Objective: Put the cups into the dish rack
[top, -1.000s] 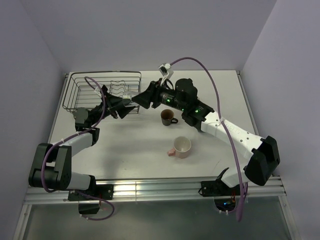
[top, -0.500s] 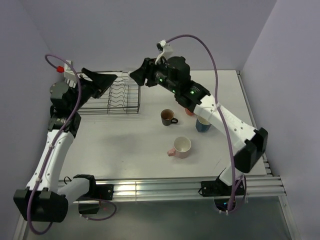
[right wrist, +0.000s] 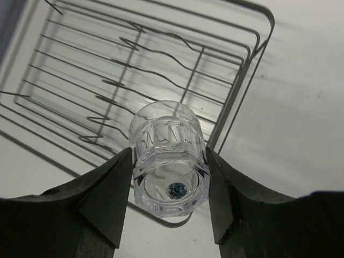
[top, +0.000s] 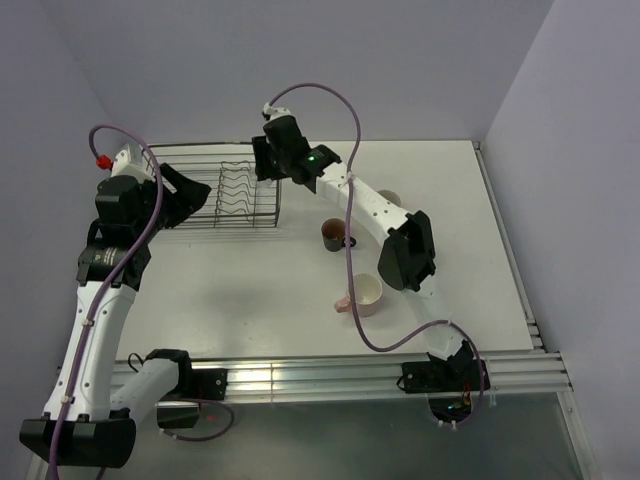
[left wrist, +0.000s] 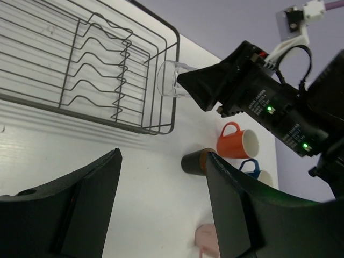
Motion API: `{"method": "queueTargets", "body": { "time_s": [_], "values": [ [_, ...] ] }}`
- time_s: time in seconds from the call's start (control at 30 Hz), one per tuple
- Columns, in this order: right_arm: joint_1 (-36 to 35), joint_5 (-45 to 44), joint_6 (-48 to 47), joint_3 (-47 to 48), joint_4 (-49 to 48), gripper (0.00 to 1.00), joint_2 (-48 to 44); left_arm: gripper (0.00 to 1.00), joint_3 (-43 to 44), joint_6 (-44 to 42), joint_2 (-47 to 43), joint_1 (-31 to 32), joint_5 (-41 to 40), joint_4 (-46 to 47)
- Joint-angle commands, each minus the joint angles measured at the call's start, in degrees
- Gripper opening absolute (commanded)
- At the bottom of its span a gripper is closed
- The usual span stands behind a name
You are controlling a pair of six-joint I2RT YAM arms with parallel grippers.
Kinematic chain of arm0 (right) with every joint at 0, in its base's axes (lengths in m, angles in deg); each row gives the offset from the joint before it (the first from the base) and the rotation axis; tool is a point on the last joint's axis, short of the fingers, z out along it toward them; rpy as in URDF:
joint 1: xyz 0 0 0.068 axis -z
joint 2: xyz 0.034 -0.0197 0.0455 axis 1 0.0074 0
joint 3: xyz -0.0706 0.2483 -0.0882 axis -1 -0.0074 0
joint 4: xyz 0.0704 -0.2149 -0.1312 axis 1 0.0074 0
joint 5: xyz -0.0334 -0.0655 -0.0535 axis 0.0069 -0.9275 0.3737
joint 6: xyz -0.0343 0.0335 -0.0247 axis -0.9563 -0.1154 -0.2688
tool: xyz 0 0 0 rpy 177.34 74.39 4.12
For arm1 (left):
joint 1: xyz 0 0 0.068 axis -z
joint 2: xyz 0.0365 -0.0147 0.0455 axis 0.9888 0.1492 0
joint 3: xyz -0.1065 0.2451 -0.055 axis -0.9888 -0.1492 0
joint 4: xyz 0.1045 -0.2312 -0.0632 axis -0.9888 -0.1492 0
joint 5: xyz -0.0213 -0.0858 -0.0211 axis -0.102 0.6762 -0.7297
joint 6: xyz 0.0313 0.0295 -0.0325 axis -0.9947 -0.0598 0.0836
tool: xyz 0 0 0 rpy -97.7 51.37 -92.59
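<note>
— Right wrist view: right gripper pinches the one glass over the rack, at its end rim.
— Left wrist view counts four mugs; from above, the right arm covers the blue mug. Left gripper is spread, empty.

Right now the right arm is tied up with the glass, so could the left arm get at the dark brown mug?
Probably yes. The left pincer is open and empty, with bare table between it and the dark brown mug. The right arm, passing close beside the mug, could crowd it.
</note>
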Motion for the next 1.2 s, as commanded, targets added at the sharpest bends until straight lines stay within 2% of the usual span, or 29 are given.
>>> {"method": "queueTargets", "body": {
  "time_s": [0.0,0.47,1.17],
  "values": [
    [0.27,-2.40,-3.68,3.42,0.46,0.00,0.56,0.70,-0.14,-4.30,-2.71,0.12,-2.65,-3.25],
    [-1.04,-0.20,-6.32,0.34,-3.16,0.00,7.07,0.70,-2.77,-6.85,-5.09,0.12,-2.47,-3.61],
    [-3.60,-6.79,-10.89,2.80,-0.70,0.00,11.99,0.70,-5.58,-7.73,-4.56,0.12,-1.60,-2.55]
  ]
}}
